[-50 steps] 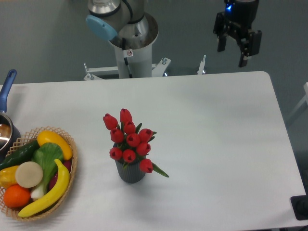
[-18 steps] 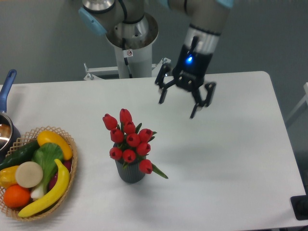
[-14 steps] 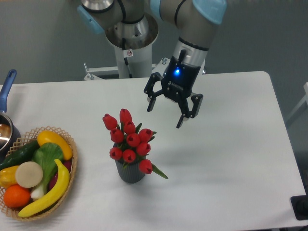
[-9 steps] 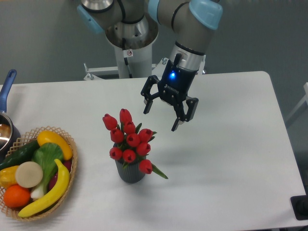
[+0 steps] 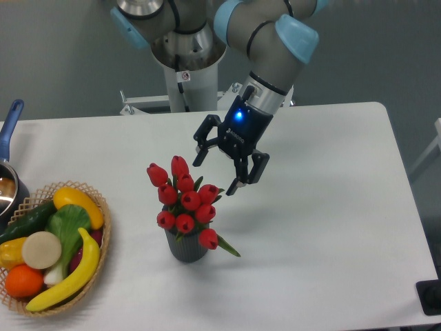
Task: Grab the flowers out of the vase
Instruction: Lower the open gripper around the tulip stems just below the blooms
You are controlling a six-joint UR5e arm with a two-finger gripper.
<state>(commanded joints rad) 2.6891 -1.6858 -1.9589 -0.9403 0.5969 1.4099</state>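
The flowers [image 5: 185, 200], a bunch of red tulip buds with green leaves, stand upright in the vase [image 5: 186, 247], a small dark grey ribbed cup near the table's middle front. My gripper [image 5: 215, 176] hangs open just above and to the right of the top buds, tilted down toward them. One fingertip is near the uppermost bud, the other beside the right-hand bud. Nothing is between the fingers.
A wicker basket [image 5: 100, 243] of colourful fruit and vegetables sits at the front left. A metal pot with a blue handle [image 5: 9, 123] is at the left edge. The arm's base column [image 5: 186, 69] stands behind the table. A dark object [image 5: 430, 296] sits at the right front corner.
The gripper has travelled from the far right back, down and left across the table, arriving open just over the flowers. The flowers and vase have not moved.
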